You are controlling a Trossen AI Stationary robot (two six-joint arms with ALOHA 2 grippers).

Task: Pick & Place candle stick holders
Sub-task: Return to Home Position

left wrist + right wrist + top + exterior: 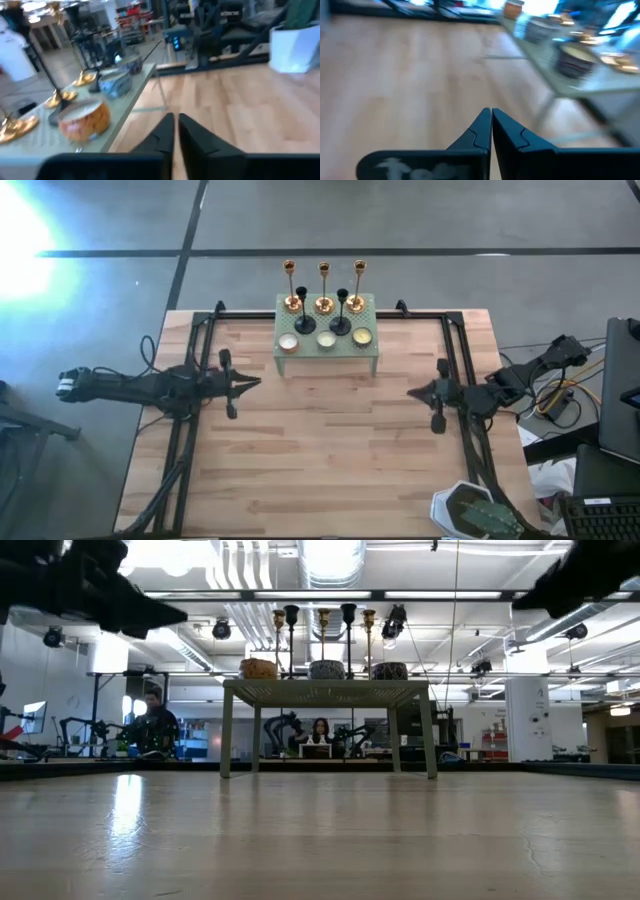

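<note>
While parked clear of stand [372,320] ahead, to avoid bumping holders [324,304]: left gripper [258,383], right gripper [410,391] pressed together, empty.

Setting: an open-plan robotics laboratory. Exposed ceiling ducts [240,610] and strip lights [330,555] ran overhead. Beyond the wooden table [330,460], one person [321,730] sat at 12 o'clock and another [152,722] at 9 o'clock, among further robot arms [283,728]. The floor [450,220] was bare concrete.
</note>
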